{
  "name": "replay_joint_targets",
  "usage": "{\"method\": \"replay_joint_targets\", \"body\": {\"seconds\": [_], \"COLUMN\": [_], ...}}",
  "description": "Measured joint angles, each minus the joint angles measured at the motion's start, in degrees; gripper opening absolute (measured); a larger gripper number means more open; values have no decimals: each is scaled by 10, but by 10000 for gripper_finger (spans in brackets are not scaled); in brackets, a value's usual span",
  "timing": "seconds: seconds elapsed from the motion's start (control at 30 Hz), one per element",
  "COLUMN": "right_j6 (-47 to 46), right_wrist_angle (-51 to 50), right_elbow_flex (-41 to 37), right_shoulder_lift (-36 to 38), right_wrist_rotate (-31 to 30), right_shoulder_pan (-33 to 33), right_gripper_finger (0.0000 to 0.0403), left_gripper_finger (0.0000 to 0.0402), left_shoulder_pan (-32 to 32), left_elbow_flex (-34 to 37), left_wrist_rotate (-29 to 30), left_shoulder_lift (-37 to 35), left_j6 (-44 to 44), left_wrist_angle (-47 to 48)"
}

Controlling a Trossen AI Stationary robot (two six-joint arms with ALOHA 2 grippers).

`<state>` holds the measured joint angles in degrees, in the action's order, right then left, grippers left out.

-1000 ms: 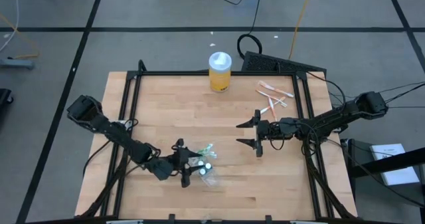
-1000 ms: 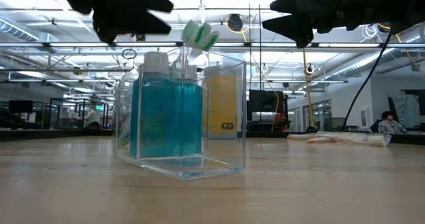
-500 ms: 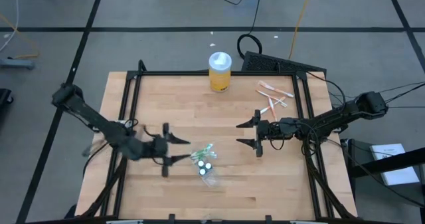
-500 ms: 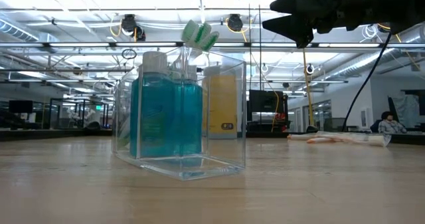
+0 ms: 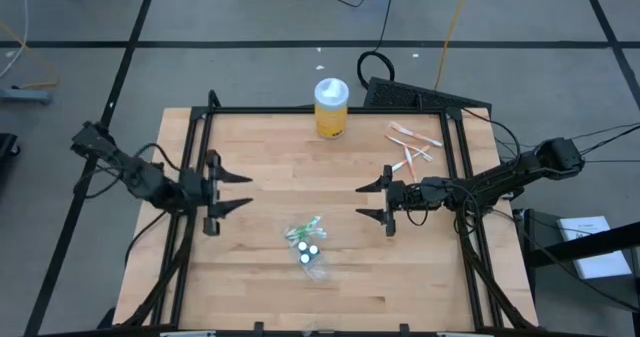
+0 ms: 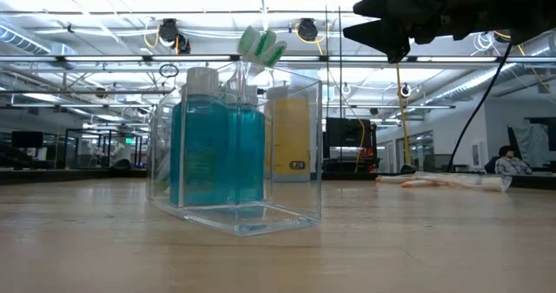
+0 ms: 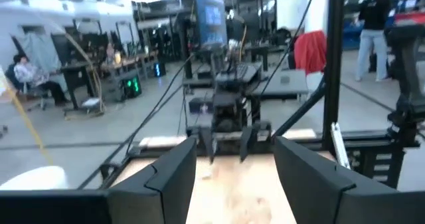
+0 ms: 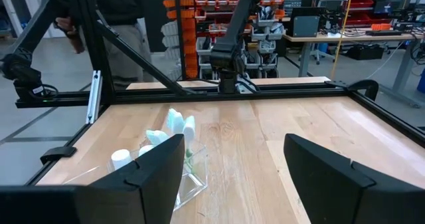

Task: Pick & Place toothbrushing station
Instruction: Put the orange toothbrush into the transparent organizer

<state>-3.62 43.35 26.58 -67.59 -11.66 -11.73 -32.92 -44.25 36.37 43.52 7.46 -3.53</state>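
The toothbrushing station, a small see-through box with blue bottles and green-white brush heads in it, stands on its base on the wooden table, near the front middle. It also shows in the low view and the right wrist view. My left gripper hangs open and level over the table's left part, away from the station, and its fingers frame the left wrist view. My right gripper stands open right of centre, pointing at the left one, high in the low view.
A yellow-orange jar with a white lid stands at the table's far edge. Several pink-white sticks lie at the far right. A black frame runs round the table. A person stands beyond the table.
My left gripper has risen from beside the station and drawn back toward the table's left and far edges, tipping up until it points level. It has left the low view. The station has stayed where it was. My right arm kept still.
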Motion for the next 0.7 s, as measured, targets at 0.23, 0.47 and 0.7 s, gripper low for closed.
{"method": "replay_joint_targets", "body": {"seconds": [0.23,0.47,0.7], "right_j6": [0,0,0], "right_wrist_angle": [0,-1,-3], "right_elbow_flex": [0,0,0], "right_shoulder_lift": [0,0,0], "right_wrist_rotate": [-1,-1,-2], "right_shoulder_pan": [0,0,0], "right_gripper_finger": [254,254,254], "left_gripper_finger": [209,209,209], "left_shoulder_pan": [74,148,230], "left_elbow_flex": [0,3,114], "left_wrist_rotate": [-134,-184,-242], "left_shoulder_lift": [-14,-17,-58], "left_j6": [-50,-61,-87], "left_wrist_angle": [86,117,18]}}
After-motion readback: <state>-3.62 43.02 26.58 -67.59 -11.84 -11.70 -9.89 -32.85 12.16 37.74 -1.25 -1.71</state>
